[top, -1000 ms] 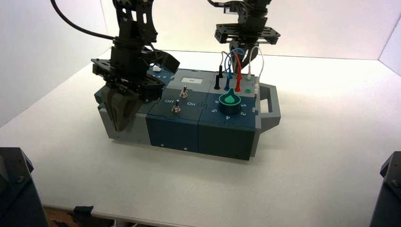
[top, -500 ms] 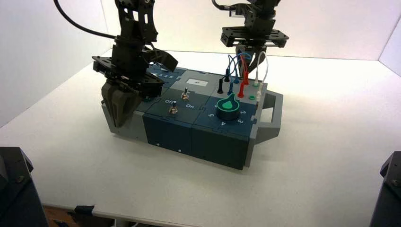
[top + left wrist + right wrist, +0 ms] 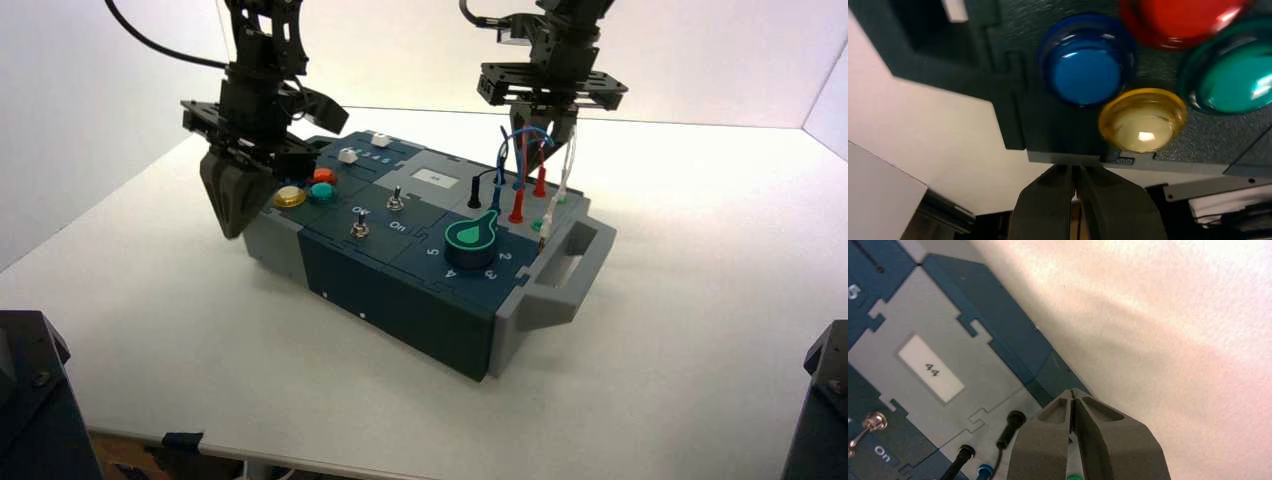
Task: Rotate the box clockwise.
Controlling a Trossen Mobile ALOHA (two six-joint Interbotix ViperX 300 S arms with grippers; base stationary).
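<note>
Box (image 3: 430,260) now turned clockwise, both closed claws, left (image 3: 232,200) and right (image 3: 551,122), at its ends.

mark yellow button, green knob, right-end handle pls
yellow button (image 3: 1143,120), left wrist view, centre of its dome
green knob (image 3: 474,234), high view, top face
right-end handle (image 3: 565,272), high view, grey outer bar

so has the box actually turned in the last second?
Yes. The box has swung clockwise against the table's front edge: its right handle end came toward the camera, its left end went back. Left claw and right claw sit at opposite ends.
</note>
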